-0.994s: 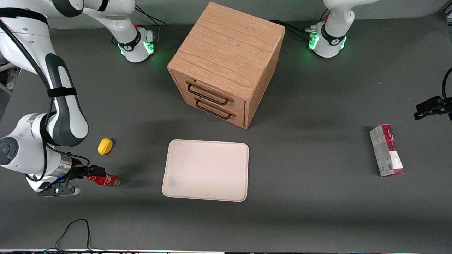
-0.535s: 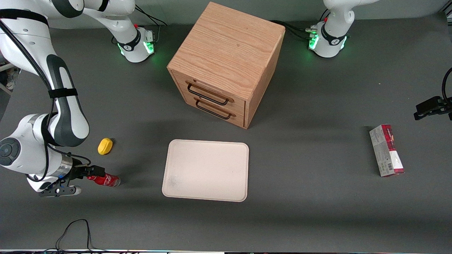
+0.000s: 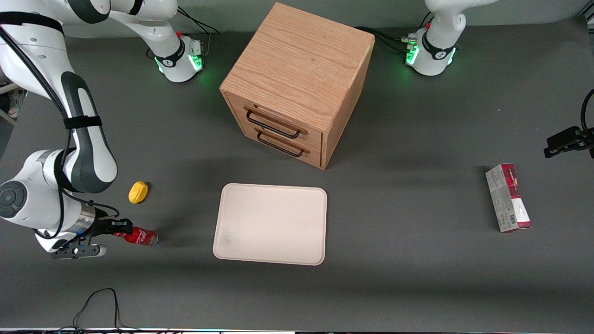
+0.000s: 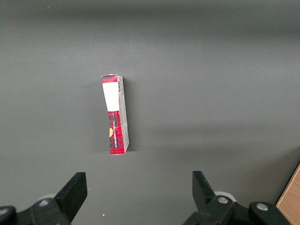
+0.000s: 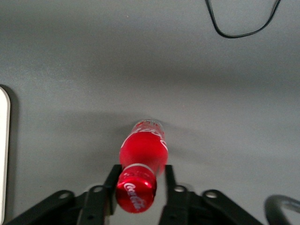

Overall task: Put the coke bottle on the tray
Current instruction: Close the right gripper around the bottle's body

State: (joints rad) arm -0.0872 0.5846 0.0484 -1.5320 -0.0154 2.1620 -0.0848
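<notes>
Dark grey matting covers the whole table, and in the front view you see your gripper low over it at the working arm's end, its black fingers closing around the cap end of the small red coke bottle with white script. That bottle stands upright on the mat, apart from the large flat cream-white tray with rounded corners. A yellow lemon-shaped object sits near the bottle, farther from the front camera. The oak-coloured wooden two-drawer cabinet stands farther back than the tray, and a red and grey carton lies toward the parked arm's end.

From the left wrist you get that carton alone on the mat.

From the right wrist, your gripper is closing on the bottle just below its red cap, a finger on each side; the tray's edge shows off to one side, and a black cable loops on the mat.
</notes>
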